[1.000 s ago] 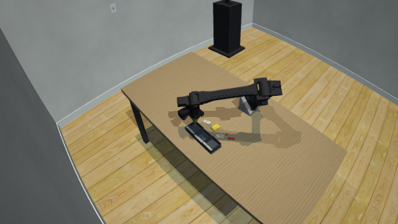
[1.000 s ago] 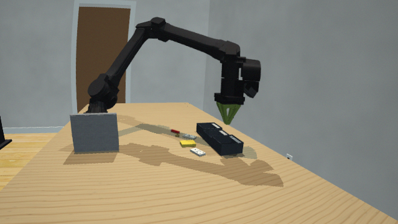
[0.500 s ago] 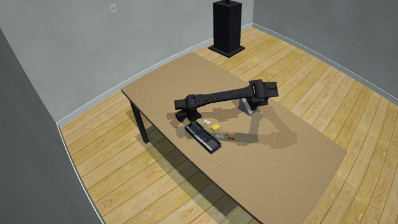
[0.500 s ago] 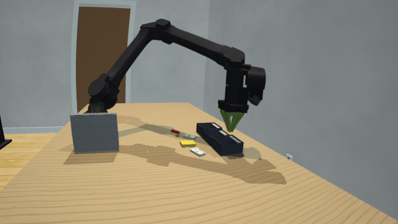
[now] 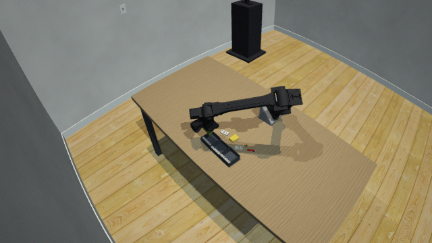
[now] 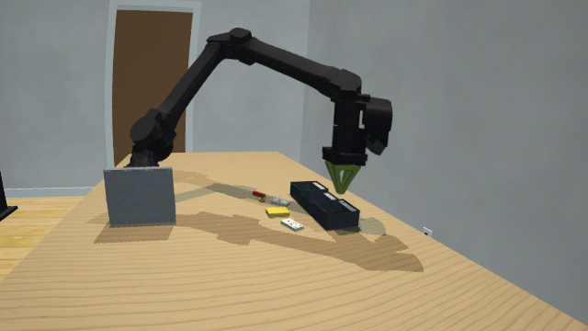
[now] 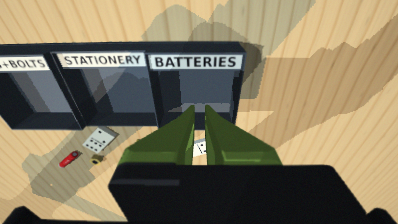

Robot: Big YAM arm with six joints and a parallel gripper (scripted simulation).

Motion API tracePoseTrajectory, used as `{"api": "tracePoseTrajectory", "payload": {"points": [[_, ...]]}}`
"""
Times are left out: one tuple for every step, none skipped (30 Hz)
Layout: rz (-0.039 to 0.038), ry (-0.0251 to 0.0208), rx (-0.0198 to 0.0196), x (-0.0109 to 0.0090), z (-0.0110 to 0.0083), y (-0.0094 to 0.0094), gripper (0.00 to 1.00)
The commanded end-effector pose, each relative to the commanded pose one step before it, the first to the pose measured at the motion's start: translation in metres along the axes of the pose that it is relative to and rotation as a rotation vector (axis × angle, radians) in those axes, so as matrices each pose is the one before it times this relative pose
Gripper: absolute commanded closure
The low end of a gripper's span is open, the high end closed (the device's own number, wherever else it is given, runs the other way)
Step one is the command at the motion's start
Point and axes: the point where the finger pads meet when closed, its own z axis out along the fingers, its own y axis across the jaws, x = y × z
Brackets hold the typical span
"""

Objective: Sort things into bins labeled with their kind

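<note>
A dark row of three bins point(image 5: 233, 161) point(image 6: 327, 220) lies on the table; in the wrist view its labels read "+BOLTS" point(image 7: 22, 64), "STATIONERY" point(image 7: 101, 60) and "BATTERIES" point(image 7: 195, 62). All three look empty. My gripper point(image 5: 210, 132) point(image 6: 342, 189) point(image 7: 199, 111) is slightly open with nothing in it and hovers a little above the near wall of the BATTERIES bin. Beside the bins lie a white domino point(image 5: 224, 132) point(image 6: 292, 224) point(image 7: 200, 148), a yellow block point(image 5: 233, 138) point(image 6: 277, 211), a grey domino point(image 5: 239, 148) point(image 6: 279, 201) point(image 7: 98, 139), a small red thing point(image 5: 250, 150) point(image 6: 258, 194) point(image 7: 70, 158) and a small brass nut point(image 7: 96, 160).
A grey block point(image 5: 266, 115) point(image 6: 139, 195) stands at the arm's base. The bins lie close to the table's edge. A black pillar point(image 5: 246, 30) stands on the floor beyond the table.
</note>
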Motion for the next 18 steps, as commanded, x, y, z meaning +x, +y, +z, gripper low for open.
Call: {"api": "tracePoseTrajectory", "payload": {"points": [[-0.01826,-0.01136,0.00841,-0.00545,-0.00405,0.01356,0.92],[-0.00057,-0.00059,0.00029,-0.00003,0.00003,0.00004,0.92],[-0.00063,-0.00060,0.00042,-0.00003,0.00003,0.00001,0.92],[-0.00072,-0.00070,0.00044,-0.00006,0.00004,-0.00001,0.92],[0.00045,0.00043,-0.00031,0.00027,0.00074,-0.00050,0.92],[0.00017,0.00021,-0.00004,0.00021,0.00064,-0.00046,0.92],[-0.00029,-0.00026,0.00020,0.00008,0.00043,-0.00032,0.92],[-0.00077,-0.00078,0.00042,-0.00006,-0.00008,0.00012,0.92],[-0.00115,-0.00114,0.00067,-0.00017,-0.00055,0.00052,0.92],[-0.00130,-0.00128,0.00077,-0.00022,-0.00063,0.00058,0.92],[0.00000,0.00000,0.00000,0.00000,0.00000,0.00000,0.92],[0.00000,0.00000,0.00000,0.00000,0.00000,0.00000,0.92],[0.00449,0.00450,-0.00260,0.00138,0.00248,-0.00162,0.92],[-0.00062,-0.00063,0.00032,-0.00010,-0.00029,0.00031,0.92],[-0.00084,-0.00086,0.00045,-0.00018,-0.00042,0.00040,0.92],[-0.00081,-0.00082,0.00043,-0.00018,-0.00041,0.00039,0.92],[-0.00077,-0.00073,0.00050,-0.00016,-0.00039,0.00035,0.92],[-0.00076,-0.00075,0.00045,-0.00017,-0.00038,0.00036,0.92]]}}
